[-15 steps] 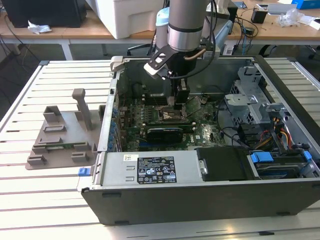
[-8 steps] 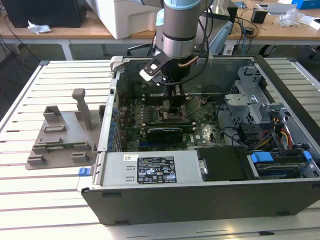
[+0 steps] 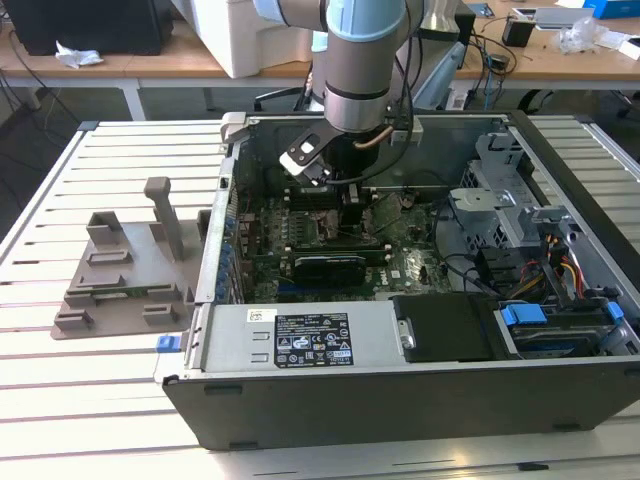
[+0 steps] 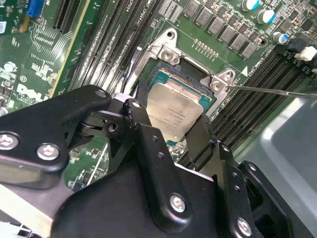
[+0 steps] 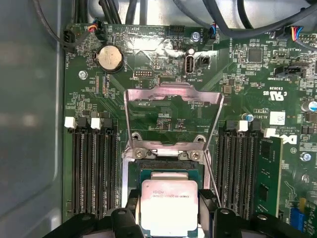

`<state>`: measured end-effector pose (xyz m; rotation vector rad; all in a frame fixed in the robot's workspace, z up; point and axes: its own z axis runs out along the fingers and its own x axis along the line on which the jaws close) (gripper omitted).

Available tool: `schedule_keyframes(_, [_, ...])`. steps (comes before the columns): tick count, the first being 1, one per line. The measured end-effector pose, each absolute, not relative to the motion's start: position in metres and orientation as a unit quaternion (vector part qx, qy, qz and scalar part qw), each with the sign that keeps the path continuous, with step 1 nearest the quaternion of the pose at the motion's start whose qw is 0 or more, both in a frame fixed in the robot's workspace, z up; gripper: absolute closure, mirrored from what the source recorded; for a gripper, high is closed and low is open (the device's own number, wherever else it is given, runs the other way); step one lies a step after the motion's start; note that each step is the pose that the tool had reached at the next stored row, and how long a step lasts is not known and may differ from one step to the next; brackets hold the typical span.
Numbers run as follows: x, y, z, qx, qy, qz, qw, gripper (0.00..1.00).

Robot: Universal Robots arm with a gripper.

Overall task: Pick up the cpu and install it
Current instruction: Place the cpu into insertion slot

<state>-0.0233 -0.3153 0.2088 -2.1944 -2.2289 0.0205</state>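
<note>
Gripper: black two-finger metal gripper (image 4: 171, 126) (image 5: 171, 218) is closed on the cpu, one finger (image 4: 136, 116) touching each of two opposite edges, as both wrist views show.
Cpu: small flat square chip with silvery metal top and thin green edge (image 4: 174, 110) (image 5: 170, 202), held between the fingers directly over the socket; whether it is already seated I cannot tell.
Socket: dark square socket with silver metal frame (image 5: 161, 169), on the green motherboard (image 5: 247, 79).
Load plate: silver metal hinged plate (image 5: 173, 111), standing open beyond the socket.
Memory slots: long black slots (image 5: 94, 168), on both sides of the socket.
Battery: round silver coin cell (image 5: 110, 58), near a board corner.
Case: open dark grey computer case (image 3: 400, 400), lying on a white slatted table (image 3: 80, 400); the arm reaches down into it.
Holder: grey plastic holder (image 3: 120, 270), on the table beside the case, at the exterior view's left.
</note>
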Motion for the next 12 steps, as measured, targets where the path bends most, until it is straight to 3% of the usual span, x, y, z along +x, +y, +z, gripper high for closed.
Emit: schedule_keyframes(12, [-0.0234, -0.3151, 0.2009, -0.706, -0.708, 0.007, 0.007, 0.45])
